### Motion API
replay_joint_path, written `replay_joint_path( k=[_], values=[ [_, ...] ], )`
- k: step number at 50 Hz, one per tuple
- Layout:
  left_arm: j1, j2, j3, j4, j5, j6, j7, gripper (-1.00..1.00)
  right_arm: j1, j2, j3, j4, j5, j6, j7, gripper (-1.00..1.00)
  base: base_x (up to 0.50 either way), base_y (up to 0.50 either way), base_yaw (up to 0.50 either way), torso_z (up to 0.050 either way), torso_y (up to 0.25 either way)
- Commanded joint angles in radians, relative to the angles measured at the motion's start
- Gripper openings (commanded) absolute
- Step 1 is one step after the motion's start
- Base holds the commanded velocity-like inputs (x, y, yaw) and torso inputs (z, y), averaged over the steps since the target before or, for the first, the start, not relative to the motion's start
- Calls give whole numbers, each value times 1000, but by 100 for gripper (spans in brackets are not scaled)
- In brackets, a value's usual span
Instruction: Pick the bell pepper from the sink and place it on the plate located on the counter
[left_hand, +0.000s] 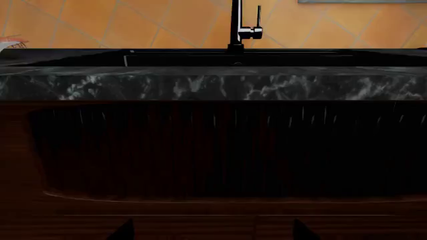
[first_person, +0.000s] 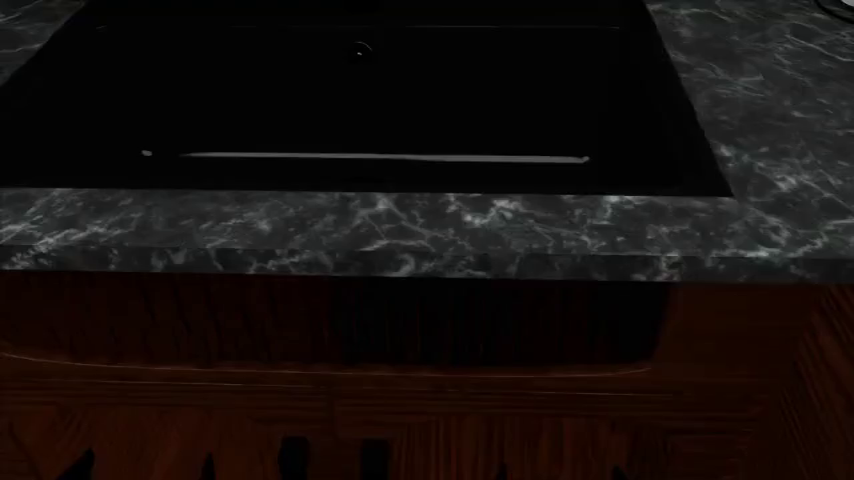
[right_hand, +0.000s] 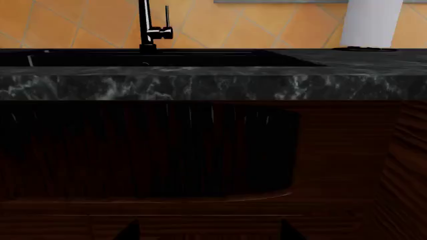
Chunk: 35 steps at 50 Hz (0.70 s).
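The sink (first_person: 360, 90) is a black recessed basin with a thin pale bar (first_person: 367, 157) across it. Its inside is too dark to show anything, so the bell pepper is out of view. The counter (first_person: 400, 235) is black marble with white veins and runs round the basin. I see no plate on it in any view. Both arms hang low in front of the dark wood cabinet, below the counter's edge. My left gripper (left_hand: 213, 232) is open with its tips wide apart and nothing between them. My right gripper (right_hand: 210, 232) is open too, also empty.
A black faucet (left_hand: 237, 27) stands behind the basin against an orange tiled wall. A white paper roll (right_hand: 373, 22) stands on the counter to the right. A small pale object (left_hand: 10, 44) shows at the counter's far left. The ribbed cabinet front (first_person: 494, 320) faces both grippers.
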Motion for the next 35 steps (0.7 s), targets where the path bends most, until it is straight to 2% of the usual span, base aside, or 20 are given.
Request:
replay_joint_path(
  k=[1,13,35],
  values=[
    [-2,-16,19,-5,-16,4,-19,100,9,87,-106,19,87,-19,104,100,0,0,0,0,0],
    [-3,-54,67,5,-93,34,3,100,19,97,-122,30,101,-18,122,100,0,0,0,2,0],
    [-13,-76,104,-7,-129,29,-26,100,35,111,-139,70,144,-41,135,100,0,0,0,50,0]
  ],
)
